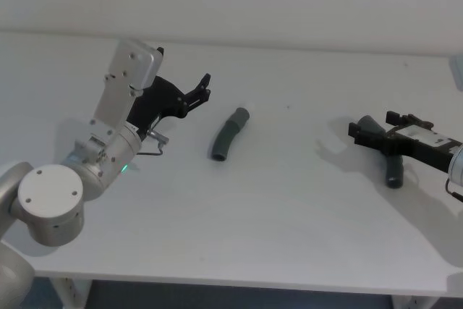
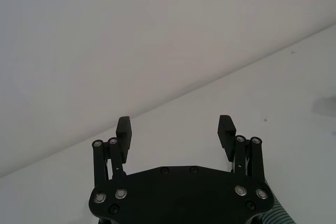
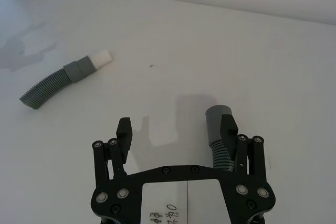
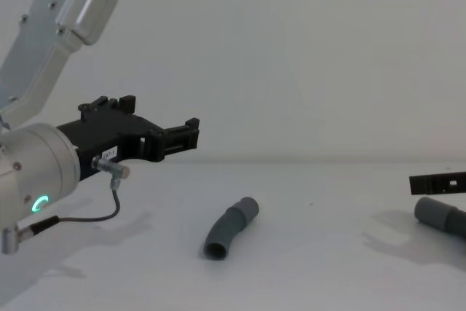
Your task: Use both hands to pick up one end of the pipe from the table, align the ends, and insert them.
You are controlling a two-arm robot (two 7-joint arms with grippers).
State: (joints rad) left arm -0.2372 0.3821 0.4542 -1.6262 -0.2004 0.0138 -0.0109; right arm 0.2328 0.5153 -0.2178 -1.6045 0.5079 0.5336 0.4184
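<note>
1. head view: my left gripper (image 1: 201,86) hangs above the table (image 1: 289,215), fingers spread wide and empty. the bent pipe piece (image 1: 228,135) lies loose at its 4 o'clock. my right gripper (image 1: 372,129) sits low over the second pipe piece (image 1: 394,173), also wide and gripping nothing.
2. left wrist view: there is bare table between the left gripper (image 2: 176,129) fingers, so i'd tip down and swing toward the bent piece.
3. right wrist view: the second piece's collar (image 3: 216,115) sits by one finger (image 3: 228,129) of the right gripper (image 3: 176,124), off centre. i'd shift sideways until the ribbed body is centred before closing. the bent piece (image 3: 52,85), with its whitish tip (image 3: 101,59), lies well apart at 10 o'clock.
4. chest view: both pieces (image 4: 229,229) (image 4: 437,215) lie flat, with nothing between them. i judge rolling is the risk, so i'd close low and slowly.
</note>
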